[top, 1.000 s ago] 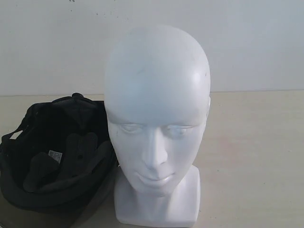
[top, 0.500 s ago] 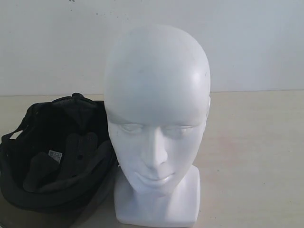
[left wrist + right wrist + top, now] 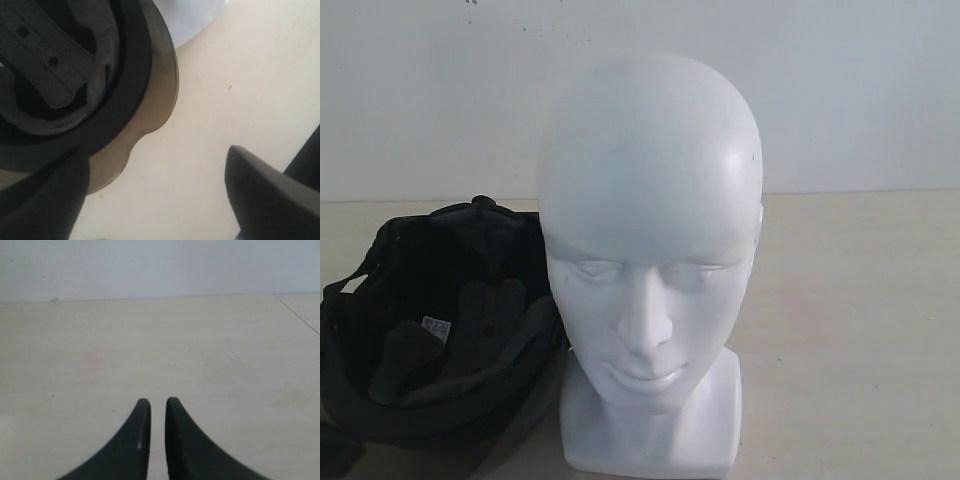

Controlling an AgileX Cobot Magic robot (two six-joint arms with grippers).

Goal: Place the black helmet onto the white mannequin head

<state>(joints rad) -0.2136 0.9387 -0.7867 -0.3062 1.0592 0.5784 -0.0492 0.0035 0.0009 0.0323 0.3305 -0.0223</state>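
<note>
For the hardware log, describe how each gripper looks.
The left gripper: broad, matte dark-grey fingers tapering to blunt tips, a blue sliver beside one. The right gripper: black fingers curving to slim rounded tips. No cables or markings visible.

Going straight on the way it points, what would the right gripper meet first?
Nothing near: ahead of the right gripper lies only table, then the white wall. Depth is hard to judge.

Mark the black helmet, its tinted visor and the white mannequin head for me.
black helmet (image 3: 480, 310), exterior view, on the padded lining
tinted visor (image 3: 162, 90), left wrist view, near its curved edge
white mannequin head (image 3: 650, 200), exterior view, on the forehead
</note>
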